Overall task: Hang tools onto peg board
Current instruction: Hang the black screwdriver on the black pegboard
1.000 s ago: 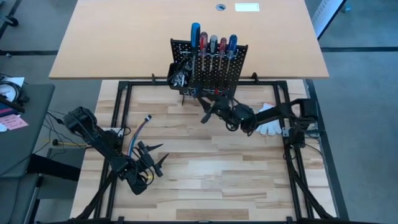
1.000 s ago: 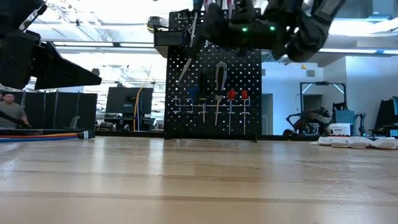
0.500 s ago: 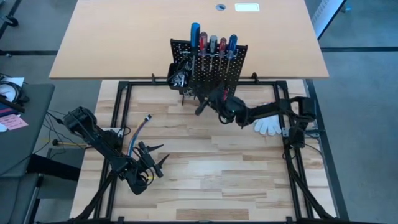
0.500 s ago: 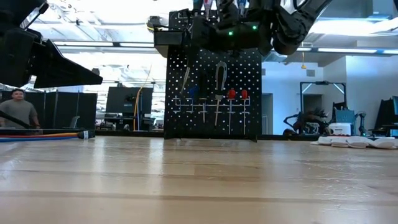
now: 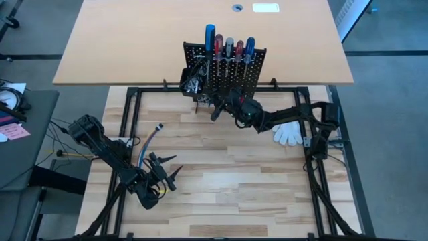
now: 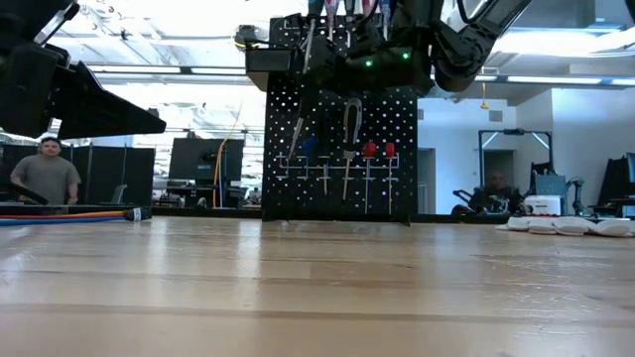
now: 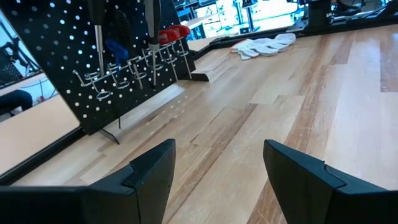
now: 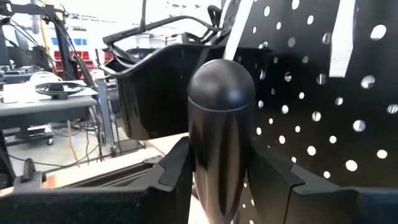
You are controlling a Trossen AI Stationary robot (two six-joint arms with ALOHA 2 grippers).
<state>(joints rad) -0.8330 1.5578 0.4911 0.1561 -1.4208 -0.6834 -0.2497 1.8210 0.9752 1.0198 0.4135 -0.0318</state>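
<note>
— What is the right hand [image 5: 221, 107] doing?
— It is clamped on a black-handled screwdriver [image 8: 222, 137], raised against the peg board [image 5: 227, 70].
— And the left hand [image 5: 164, 174]?
— Fingers apart, empty, low over the table [image 5: 267, 181].

Room behind my rig: open lab floor.
I see bright ceiling lights [image 6: 179, 45], dark monitors [image 6: 193, 159], a standing person [image 6: 45, 174], a tan desk [image 5: 134, 40], grey floor [image 5: 388, 120].

right claw [image 5: 219, 107] with black-handled screwdriver [image 8: 221, 134] moved closer to peg board [image 5: 226, 70], person [image 6: 47, 174] walked rightward
</note>
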